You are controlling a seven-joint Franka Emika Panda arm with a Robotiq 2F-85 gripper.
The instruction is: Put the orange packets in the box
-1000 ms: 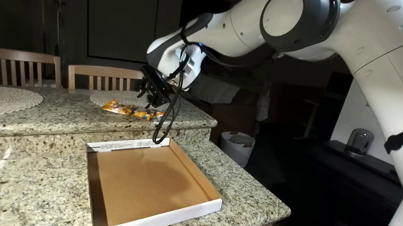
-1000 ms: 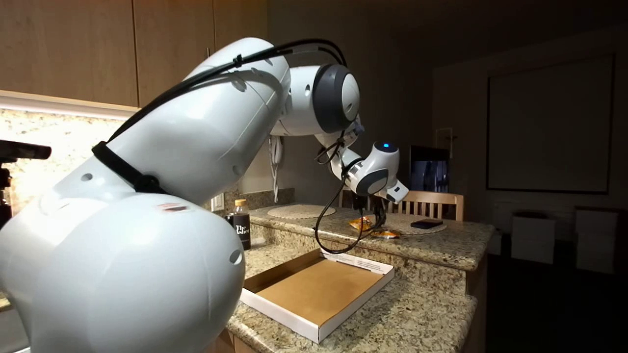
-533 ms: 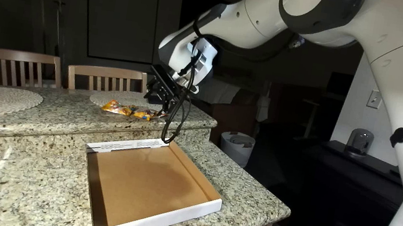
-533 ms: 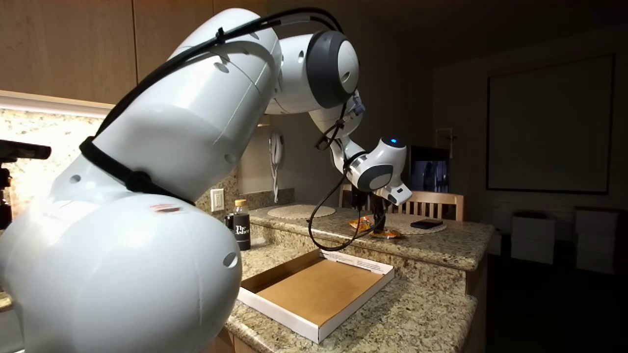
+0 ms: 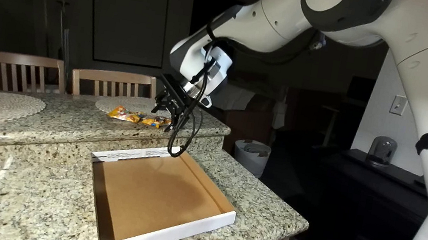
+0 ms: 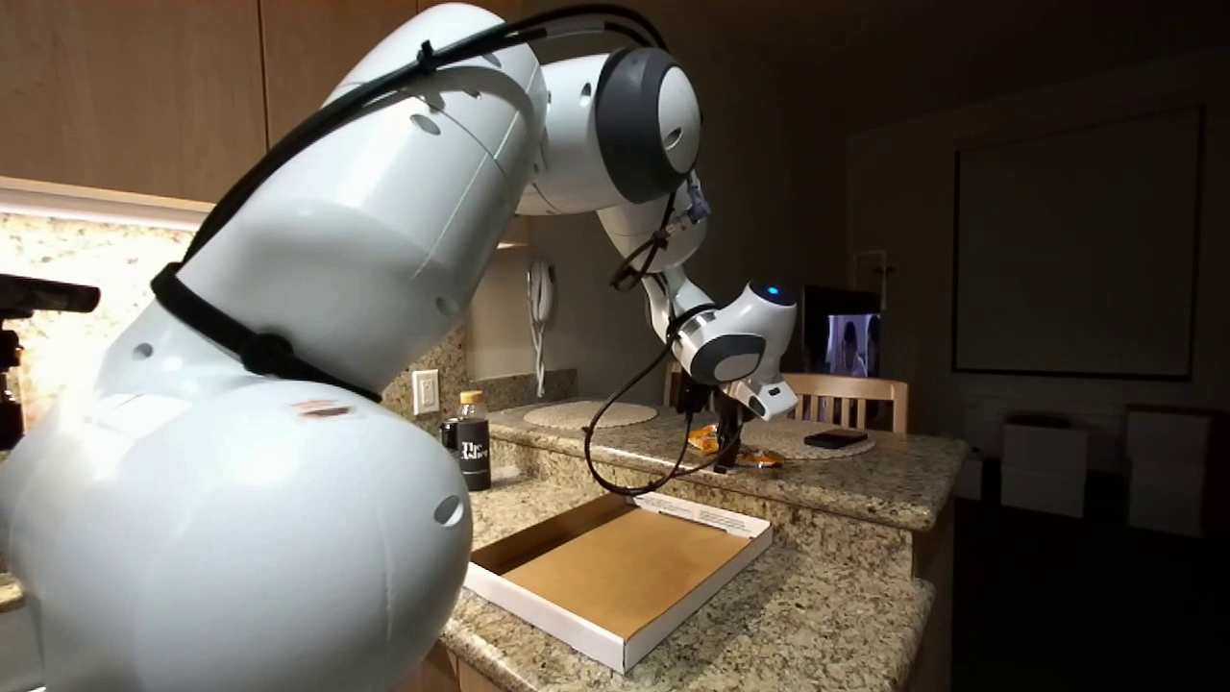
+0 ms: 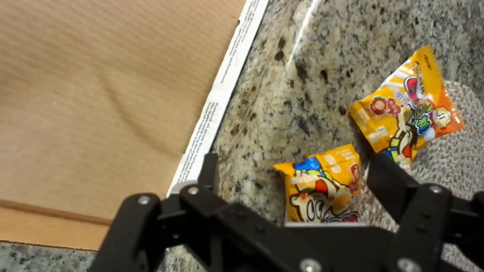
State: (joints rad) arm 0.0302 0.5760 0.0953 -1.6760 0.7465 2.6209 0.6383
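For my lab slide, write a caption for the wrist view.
Open gripper near two orange packets on a speckled counter, the cardboard box at picture left.

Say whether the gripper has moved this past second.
Yes: in an exterior view, the gripper sits lower and farther right in the picture against the counter.

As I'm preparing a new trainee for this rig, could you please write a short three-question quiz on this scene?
1. How many orange packets show in the wrist view?
2. True or false: the gripper stands open.
3. Where does the box stand?
A) on the raised ledge
B) on the lower counter
C) on a chair

Key: 1. Two; 2. True; 3. B
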